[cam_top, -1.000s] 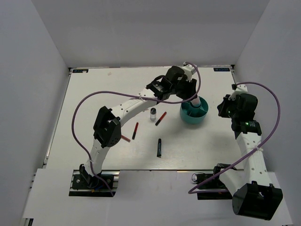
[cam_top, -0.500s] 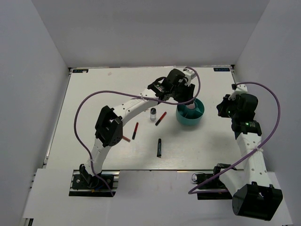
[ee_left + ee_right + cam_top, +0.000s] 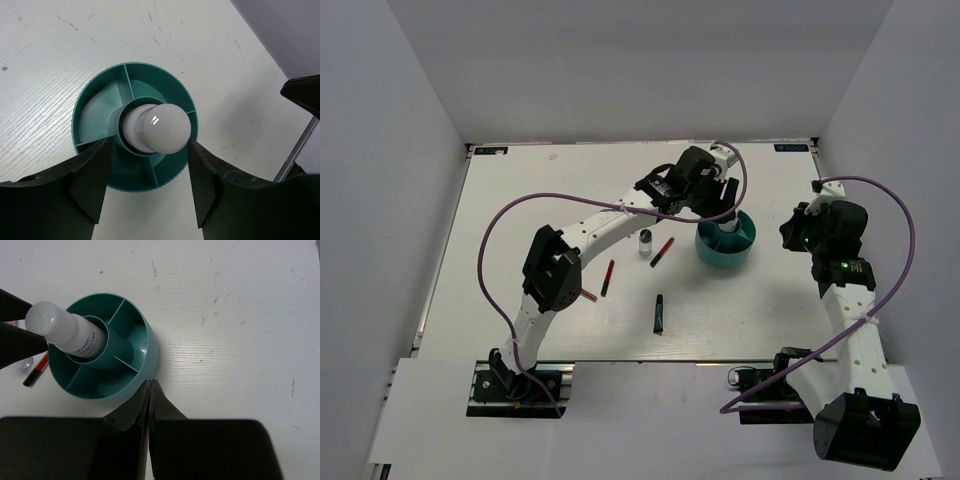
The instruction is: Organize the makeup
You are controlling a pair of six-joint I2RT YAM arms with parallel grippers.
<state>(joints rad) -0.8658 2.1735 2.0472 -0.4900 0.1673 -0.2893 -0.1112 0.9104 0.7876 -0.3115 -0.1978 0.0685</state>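
Observation:
A white bottle (image 3: 166,127) stands upright in the centre well of the teal divided tub (image 3: 95,112); it also shows in the right wrist view (image 3: 67,330). My left gripper (image 3: 147,150) is open just above the bottle, one finger on each side, not gripping it. In the top view it (image 3: 719,203) hovers over the tub (image 3: 726,243). My right gripper (image 3: 151,383) is shut and empty, its tips just right of the tub's rim (image 3: 150,347). On the table lie a small dark-capped bottle (image 3: 645,243), two red-and-black tubes (image 3: 663,251) (image 3: 608,277) and a black tube (image 3: 659,313).
A small red item (image 3: 587,295) lies beside the left arm's elbow link. The left arm's purple cable (image 3: 490,250) loops over the left half of the table. Grey walls enclose the table on three sides.
The left gripper has come down slightly over the tub, and the tub has slid a little left. The right arm has barely moved.

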